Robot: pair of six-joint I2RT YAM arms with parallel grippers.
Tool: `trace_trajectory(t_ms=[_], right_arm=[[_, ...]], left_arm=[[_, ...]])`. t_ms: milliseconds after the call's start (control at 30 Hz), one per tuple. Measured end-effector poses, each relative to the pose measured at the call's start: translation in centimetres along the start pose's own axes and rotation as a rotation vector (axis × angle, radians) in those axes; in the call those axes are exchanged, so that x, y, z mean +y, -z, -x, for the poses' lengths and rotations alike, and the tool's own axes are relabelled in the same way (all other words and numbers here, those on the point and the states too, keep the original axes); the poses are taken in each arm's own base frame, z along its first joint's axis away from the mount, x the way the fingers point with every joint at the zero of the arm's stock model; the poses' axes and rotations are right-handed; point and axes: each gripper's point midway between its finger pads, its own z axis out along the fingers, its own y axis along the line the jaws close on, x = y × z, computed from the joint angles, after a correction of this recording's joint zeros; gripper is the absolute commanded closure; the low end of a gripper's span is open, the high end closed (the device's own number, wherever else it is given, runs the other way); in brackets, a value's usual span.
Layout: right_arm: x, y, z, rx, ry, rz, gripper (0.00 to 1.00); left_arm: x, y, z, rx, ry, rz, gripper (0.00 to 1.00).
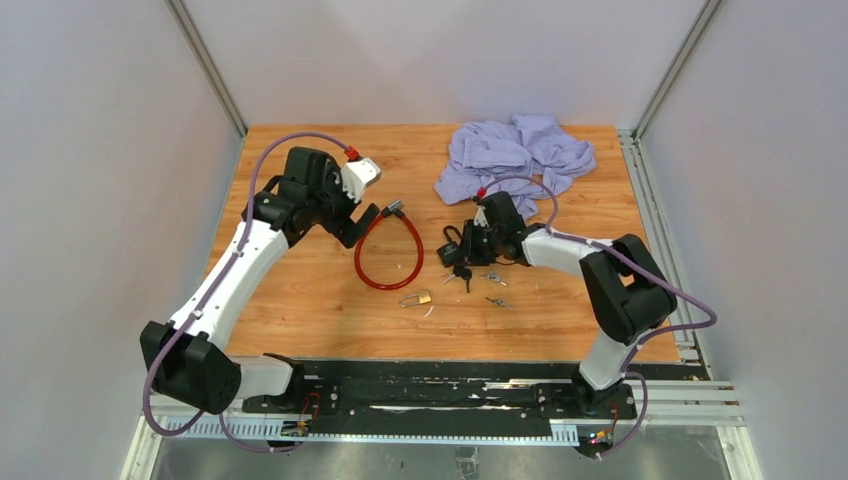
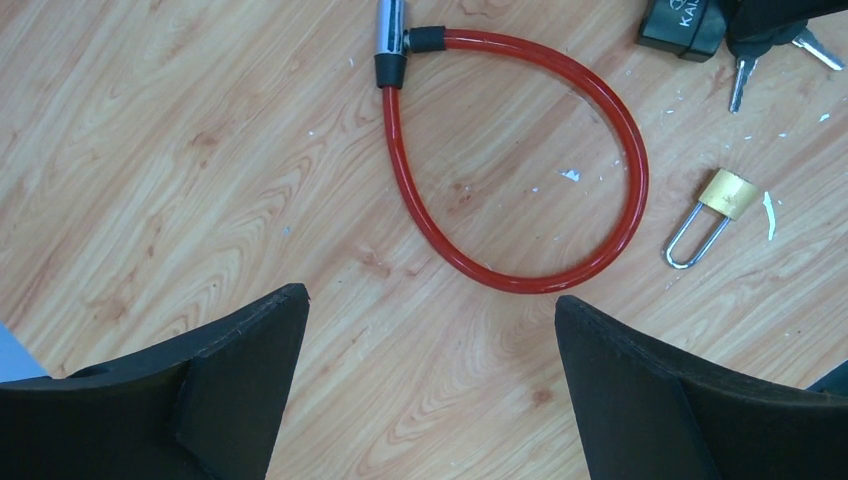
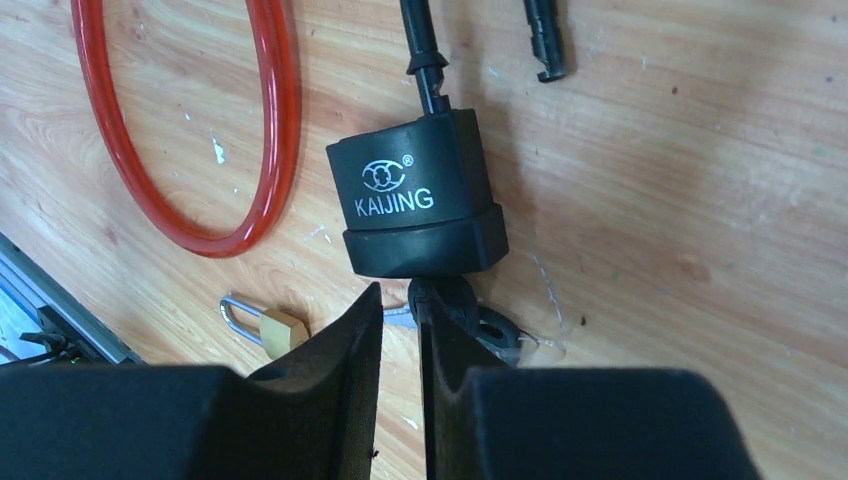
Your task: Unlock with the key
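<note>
I've got my right claw (image 3: 400, 296) narrowed at the key (image 3: 458, 303), though I can't tell if it grips. The key lines up with the black padlock (image 3: 415, 195) mid-worktop (image 3: 700, 200), pointing away from the claw. Left claw (image 2: 430, 300) stands wide.

I count one red cable loop (image 3: 278, 100), one small brass padlock (image 2: 728, 193), one black padlock (image 3: 418, 195), at least four keys (image 1: 492, 278) that I can make out from above, and one crumpled purple cloth (image 1: 515, 150).

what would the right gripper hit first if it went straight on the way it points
The right gripper would first meet the black key head seated in the black padlock, just ahead of its fingers; depth is unclear.
</note>
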Motion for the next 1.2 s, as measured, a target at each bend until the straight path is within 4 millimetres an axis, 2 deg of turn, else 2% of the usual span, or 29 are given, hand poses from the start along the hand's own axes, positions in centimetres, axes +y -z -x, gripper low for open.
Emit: trace_trajectory(t_ms=[100,167,333,467,600,667,733,867,933,1200], right_arm=[[0.3,-0.4,0.4,0.0,0.006,0.014,0.79],[0.5,-0.4,0.7,-0.001,0.016,0.02,0.74],[1.0,0.5,1.8,-0.018,0.054,0.012,0.51],[1.7,3.4,3.6,-0.087,0.108,-0.023,0.36],[2.0,8.2,4.8,-0.219,0.151,-0.068,0.34],[1.2,9.6,4.3,-0.249,0.161,-0.101,0.34],[-0.3,10.0,2.8,-0.239,0.159,-0.147,0.34],[-3.7,9.4,-0.9,-0.149,0.155,-0.246,0.34],[-4.8,9.1,-2.1,-0.106,0.159,-0.28,0.34],[-6.3,7.2,-2.5,-0.027,0.21,-0.325,0.4]], left_arm=[[0.1,0.0,0.1,-0.005,0.012,0.003,0.02],[0.2,0.0,0.2,-0.009,0.025,0.011,0.02],[0.5,-0.3,0.0,-0.002,0.061,0.021,0.02],[0.6,-1.0,-0.6,0.033,0.088,0.006,0.02],[1.9,-0.5,-0.2,0.028,0.122,0.01,0.02],[2.7,0.0,0.1,0.008,0.14,0.017,0.02],[2.8,0.1,0.1,0.003,0.148,0.012,0.02],[1.9,-0.2,-0.2,0.001,0.156,-0.03,0.02],[1.5,-0.3,-0.4,0.004,0.165,-0.048,0.02],[0.8,-0.2,-0.1,-0.01,0.167,-0.085,0.02]])
